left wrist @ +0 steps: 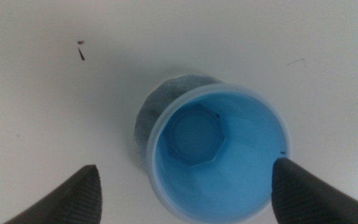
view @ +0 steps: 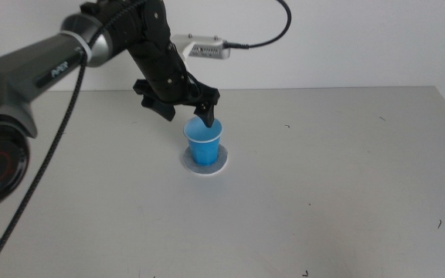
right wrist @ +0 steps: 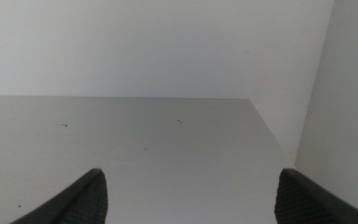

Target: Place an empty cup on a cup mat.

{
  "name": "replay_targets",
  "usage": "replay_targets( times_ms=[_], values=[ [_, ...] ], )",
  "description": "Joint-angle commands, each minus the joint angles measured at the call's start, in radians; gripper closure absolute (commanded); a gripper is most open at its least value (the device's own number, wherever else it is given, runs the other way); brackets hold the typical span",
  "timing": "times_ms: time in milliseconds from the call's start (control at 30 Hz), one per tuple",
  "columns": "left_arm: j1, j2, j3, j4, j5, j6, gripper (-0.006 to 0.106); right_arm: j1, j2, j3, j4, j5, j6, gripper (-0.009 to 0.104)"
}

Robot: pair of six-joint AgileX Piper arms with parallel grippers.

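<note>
The cup (view: 204, 144) stands upright on the cup mat (view: 205, 164), near the middle of the surface (view: 338, 185). From the middle view the mat's grey face and white edge show around the cup's base; in the left wrist view a grey arc of the mat (left wrist: 166, 93) peeks out beside the rim, the rest hidden. The cup is empty. The left end effector (view: 190, 114) hovers just above it, jaws spread apart — one tip at the rim, touching or not is hard to tell. The right end effector (right wrist: 188, 196) waits elsewhere, jaws apart — only their tips show.
</note>
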Motion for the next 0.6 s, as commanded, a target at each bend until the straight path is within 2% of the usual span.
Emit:
replay_targets(
  times_ms=[0, 300, 467, 567],
  values=[
    [0.015, -0.135, -0.031, -0.034, -0.019, 0.043, -0.005, 0.002, -0.019, -0.012, -0.009, -0.078, -0.008, 0.001],
    [0.027, -0.364, -0.031, -0.080, 0.040, 0.049, -0.005, 0.002, -0.019, -0.012, -0.009, -0.078, -0.008, 0.001],
    [0.027, -0.477, -0.031, -0.026, 0.188, 0.053, -0.005, 0.002, -0.019, -0.012, -0.009, -0.078, -0.008, 0.001],
    [0.024, -0.546, 0.006, -0.003, 0.199, 0.107, -0.005, 0.002, -0.019, -0.012, -0.009, -0.078, -0.008, 0.001]
  ],
)
